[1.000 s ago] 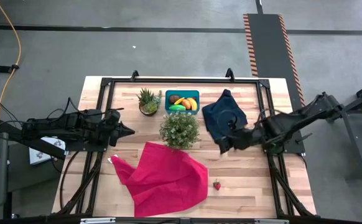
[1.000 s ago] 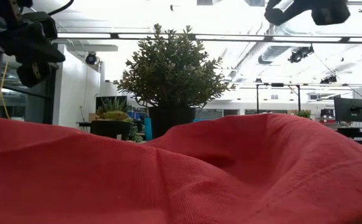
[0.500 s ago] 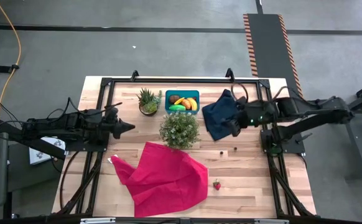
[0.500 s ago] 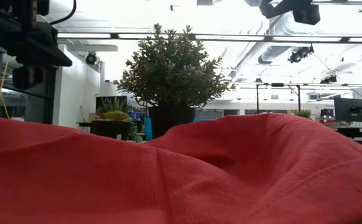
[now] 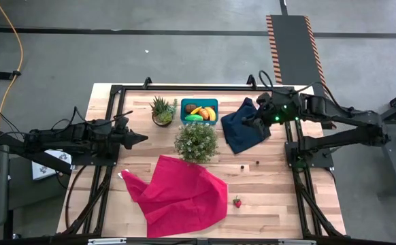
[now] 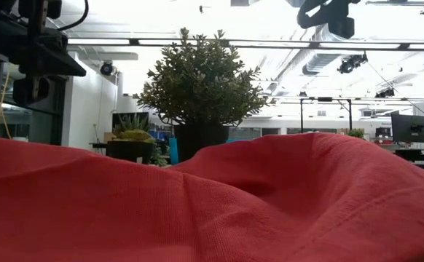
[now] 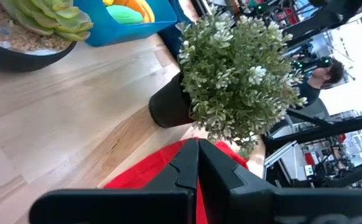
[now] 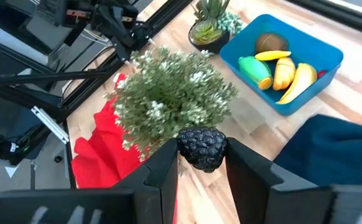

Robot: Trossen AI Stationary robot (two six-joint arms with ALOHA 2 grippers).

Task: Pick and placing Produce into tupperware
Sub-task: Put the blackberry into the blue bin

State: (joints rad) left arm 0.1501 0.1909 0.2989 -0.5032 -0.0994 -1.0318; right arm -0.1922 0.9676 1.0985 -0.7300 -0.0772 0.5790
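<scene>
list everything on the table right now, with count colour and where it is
teal plastic tub: 1, far middle, holds banana, brown oval, green and orange pieces
bushy potted plant: 1, green, centre
spiky succulent pot: 1, green, left of tub
red cloth: 1, near middle
navy cloth: 1, right of tub
red strawberry: 1, right of red cloth
tiny dark bits: 2, near navy cloth
dark bumpy berry: 1, in right claw
left claw: shut, left side

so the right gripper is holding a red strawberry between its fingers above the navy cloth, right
Not quite. The right gripper is shut on a dark bumpy berry, not a red strawberry, as the right wrist view shows. The red strawberry lies on the table beside the red cloth. The gripper is above the navy cloth.
</scene>
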